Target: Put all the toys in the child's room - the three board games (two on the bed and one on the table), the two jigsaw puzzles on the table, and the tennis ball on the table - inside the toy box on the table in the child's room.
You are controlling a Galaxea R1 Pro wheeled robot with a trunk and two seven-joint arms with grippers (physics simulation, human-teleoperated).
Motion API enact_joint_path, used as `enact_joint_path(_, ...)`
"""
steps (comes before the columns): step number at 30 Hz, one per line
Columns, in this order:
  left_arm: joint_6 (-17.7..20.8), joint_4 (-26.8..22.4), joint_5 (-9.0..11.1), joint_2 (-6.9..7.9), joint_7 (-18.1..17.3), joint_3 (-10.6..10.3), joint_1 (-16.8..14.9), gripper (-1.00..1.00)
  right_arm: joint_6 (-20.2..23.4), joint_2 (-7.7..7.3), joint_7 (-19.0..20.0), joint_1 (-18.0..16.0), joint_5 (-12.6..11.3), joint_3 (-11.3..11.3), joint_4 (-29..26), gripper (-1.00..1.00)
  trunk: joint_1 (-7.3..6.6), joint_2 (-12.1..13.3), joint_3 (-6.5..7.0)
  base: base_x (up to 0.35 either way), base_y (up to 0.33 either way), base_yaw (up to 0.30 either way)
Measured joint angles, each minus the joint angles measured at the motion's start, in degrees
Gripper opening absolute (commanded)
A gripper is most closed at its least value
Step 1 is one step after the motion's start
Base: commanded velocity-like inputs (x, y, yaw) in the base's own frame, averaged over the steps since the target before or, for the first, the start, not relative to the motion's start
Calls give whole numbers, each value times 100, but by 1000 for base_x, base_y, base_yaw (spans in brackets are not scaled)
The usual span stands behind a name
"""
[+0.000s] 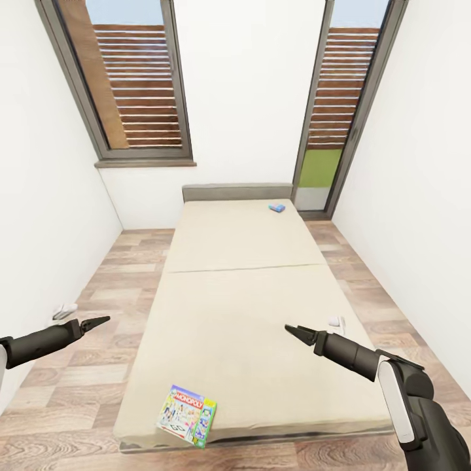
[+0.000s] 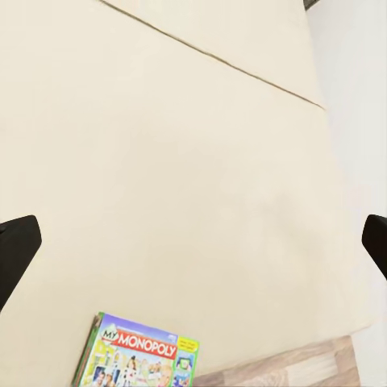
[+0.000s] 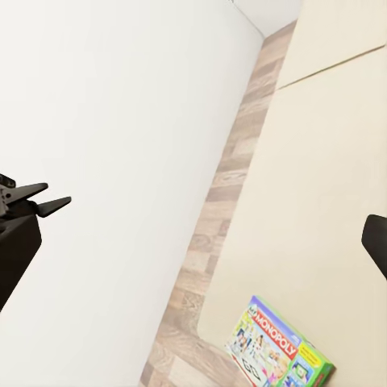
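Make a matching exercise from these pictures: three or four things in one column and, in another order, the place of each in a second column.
Things:
1. Monopoly box
2. small blue box
3. left gripper
4. right gripper

Places:
A. on the bed, near the grey headboard
B. over the wood floor, beside the bed
C. on the bed, at its near corner
D. over the mattress, on the bed's near half

Pairs: 1-C, 2-A, 3-B, 4-D
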Motion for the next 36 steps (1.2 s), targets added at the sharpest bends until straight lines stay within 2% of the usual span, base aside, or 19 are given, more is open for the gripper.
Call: enact_joint_path(36,0,0,0,-1,4,-3,0,100,-6,-28,-9,0,-19,-8,1,100,0,0,304,0,0,0)
